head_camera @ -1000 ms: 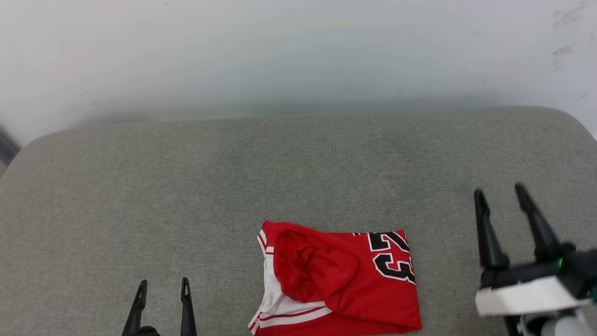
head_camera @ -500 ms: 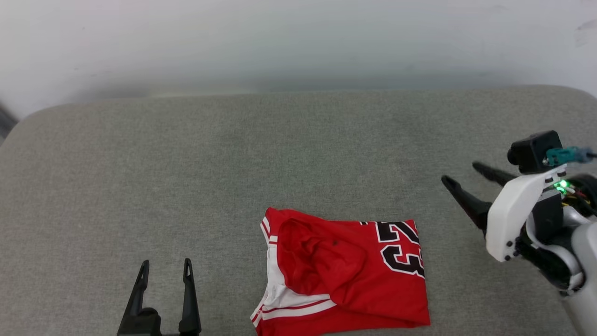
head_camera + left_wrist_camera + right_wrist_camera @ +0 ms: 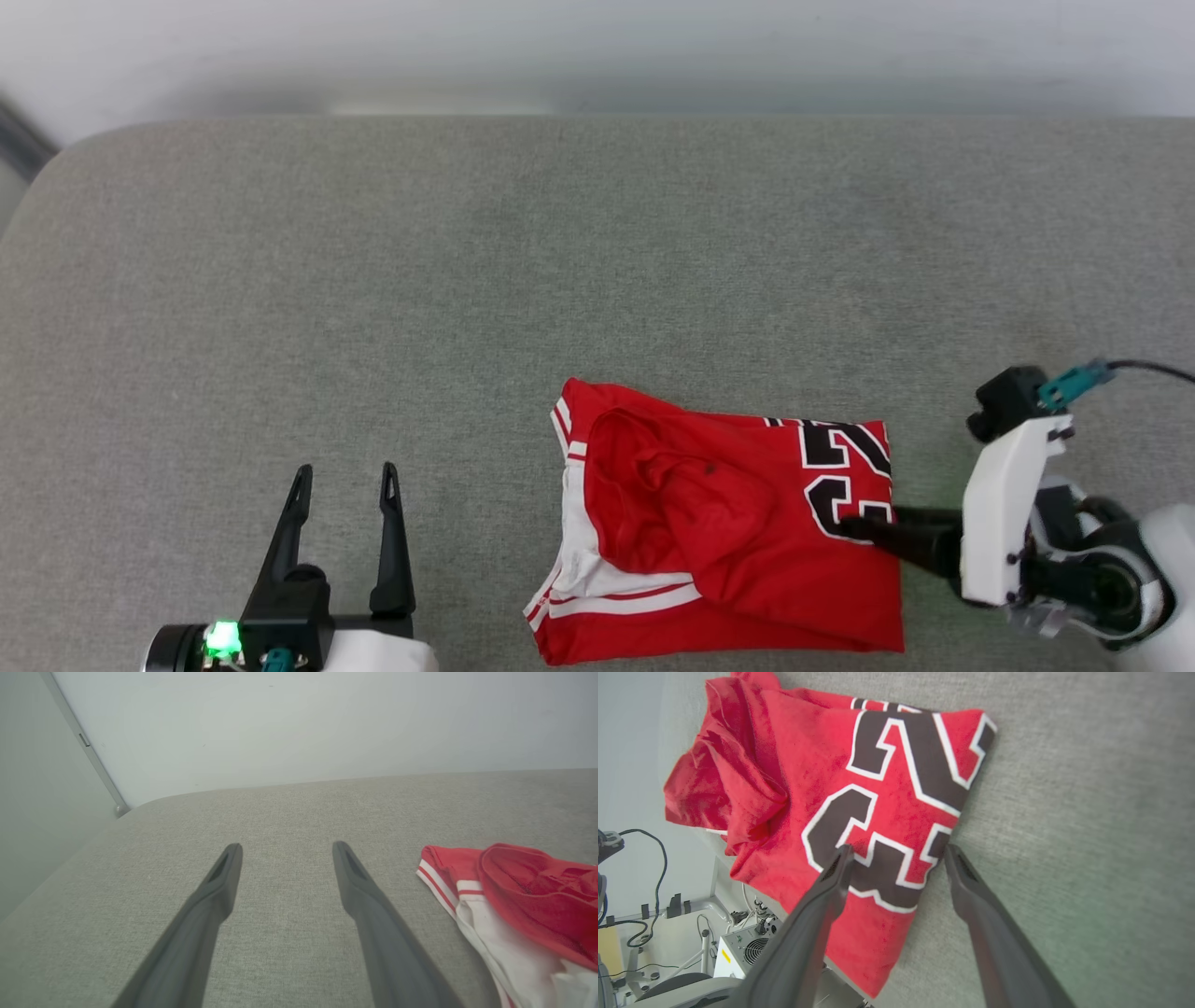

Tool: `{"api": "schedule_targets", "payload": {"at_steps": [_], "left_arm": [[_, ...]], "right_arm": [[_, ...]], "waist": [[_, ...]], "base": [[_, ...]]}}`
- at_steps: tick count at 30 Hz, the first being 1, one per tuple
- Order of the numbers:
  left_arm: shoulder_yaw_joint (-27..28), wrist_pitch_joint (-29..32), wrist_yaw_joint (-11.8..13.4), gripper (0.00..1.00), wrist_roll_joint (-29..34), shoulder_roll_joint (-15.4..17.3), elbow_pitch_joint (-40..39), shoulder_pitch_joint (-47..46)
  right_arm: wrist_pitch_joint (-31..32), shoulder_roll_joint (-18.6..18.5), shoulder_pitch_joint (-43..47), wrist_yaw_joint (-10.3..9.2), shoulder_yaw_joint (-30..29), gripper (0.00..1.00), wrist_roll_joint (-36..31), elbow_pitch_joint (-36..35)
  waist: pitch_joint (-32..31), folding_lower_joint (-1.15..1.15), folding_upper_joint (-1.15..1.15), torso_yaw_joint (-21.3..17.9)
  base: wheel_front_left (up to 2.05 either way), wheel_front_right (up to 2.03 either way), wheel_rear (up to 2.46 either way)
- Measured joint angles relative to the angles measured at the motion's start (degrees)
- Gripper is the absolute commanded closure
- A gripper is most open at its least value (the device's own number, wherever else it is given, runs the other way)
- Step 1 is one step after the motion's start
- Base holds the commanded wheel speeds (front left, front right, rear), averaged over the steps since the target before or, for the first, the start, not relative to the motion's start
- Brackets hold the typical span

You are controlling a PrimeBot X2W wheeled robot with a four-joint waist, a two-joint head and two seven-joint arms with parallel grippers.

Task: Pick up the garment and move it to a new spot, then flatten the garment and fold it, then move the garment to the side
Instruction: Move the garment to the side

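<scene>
Right hand point(image 3: 897, 848) astride garment point(image 3: 803, 756) edge, number point(image 3: 924, 770) part-hidden

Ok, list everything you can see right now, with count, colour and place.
soft red jersey shirt with white trim and black number 23: one, red, folded on the cushion.
grey woven fabric cushion: one, grey, under the shirt.
plain wall: one, white, behind the cushion.
boxy unit with fan grille: one, white, beyond the cushion's edge.
left gripper: one, dark, open over bare cushion, left of the shirt.
right gripper: one, dark, open across the shirt's right edge.
</scene>
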Motion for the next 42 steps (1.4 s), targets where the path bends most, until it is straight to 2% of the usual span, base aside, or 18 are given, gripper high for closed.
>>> {"api": "schedule_targets", "payload": {"at_steps": [6, 11, 12, 13, 19, 22, 27, 34, 42], "left_arm": [[-0.38, 0.01, -0.44, 0.0, -0.13, -0.23, 0.34, -1.99], [-0.52, 0.01, -0.42, 0.0, -0.14, -0.34, 0.33, -2.33], [-0.48, 0.01, -0.4, 0.0, -0.15, -0.4, 0.33, -2.34], [-0.47, 0.01, -0.37, 0.0, -0.16, -0.42, 0.34, -2.34], [-0.29, 0.0, -0.19, 0.0, -0.09, -0.49, 0.58, -1.56], [-0.21, 0.0, 0.14, 0.0, 0.08, -0.51, 0.43, -0.75], [0.15, 0.0, 0.62, 0.0, 0.07, -0.57, 0.04, 0.66], [1.35, 0.0, 1.07, 0.0, -0.37, -0.65, -0.98, 2.09], [2.85, -0.08, 0.64, 0.0, -0.23, -0.49, -2.44, 1.31]], "right_arm": [[-2.15, 2.26, 0.29, 0.04, 2.9, 0.0, 0.34, 3.18], [-4.72, 2.05, -0.4, 0.1, 5.88, 0.0, -1.1, 4.8], [-5.94, 1.93, -0.53, 0.16, 6.24, 0.63, -1.54, 5.11], [-7.02, 1.92, -0.64, 0.16, 6.61, 1.0, -1.77, 5.61], [-10.03, 1.34, -2.13, 0.04, 9.36, 1.0, -1.19, 6.2], [-11.49, 1.04, -3.32, 0.0, 10.79, 1.0, -0.93, 4.68], [-12.58, -1.69, -6.99, 0.0, 13.56, 1.0, -1.51, 0.21], [-12.7, -7.6, -12.37, 0.0, 17.66, 1.0, -4.09, -7.99], [-12.68, -14.52, -17.07, 0.01, 17.48, 1.0, -6.95, -14.01]], "waist": [[2.16, 0.0, 0.0, 1.56], [2.87, 0.0, 0.0, 2.79], [2.89, 0.0, 0.0, 2.9], [2.83, 0.0, 0.0, 2.93], [1.27, 0.0, 0.0, 2.77], [0.13, 0.0, 0.0, 2.31], [-1.74, 0.0, 0.0, 0.76], [-2.72, 0.0, 0.0, -4.57], [-0.83, 0.0, 0.0, -12.62]], "base": [[0.0, 0.0, 0.0], [0.0, 0.0, 0.0], [0.0, 0.0, 0.0], [0.0, 0.0, 0.0], [0.0, 0.0, 0.0], [0.0, 0.0, 0.0], [0.0, 0.0, 0.0], [0.0, 0.0, 0.0], [0.0, 0.0, 0.0]]}}
